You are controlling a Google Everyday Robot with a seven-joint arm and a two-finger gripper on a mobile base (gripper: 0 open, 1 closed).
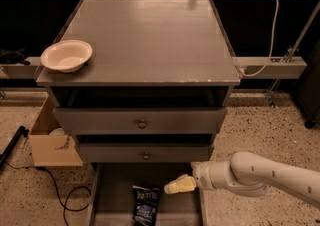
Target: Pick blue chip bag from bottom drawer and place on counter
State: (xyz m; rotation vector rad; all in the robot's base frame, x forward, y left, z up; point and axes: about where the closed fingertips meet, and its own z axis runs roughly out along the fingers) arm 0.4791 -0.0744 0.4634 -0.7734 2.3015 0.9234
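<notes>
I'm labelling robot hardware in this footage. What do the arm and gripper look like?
The arm is a thick, smooth, rounded off-white tube with a few small dark dots along its side, narrowing to a collar at the wrist. The gripper, over the bottom drawer just right of the chip bag, is a cream-yellow, tapering piece. No cables or lettering show.

Blue chip bag [146, 204] in the open bottom drawer [117, 190]
Dark navy with white lettering, it lay flat on the drawer's grey floor, at 6 o'clock from the table [150, 35]; the jaws hovered at its 2 o'clock.
</notes>
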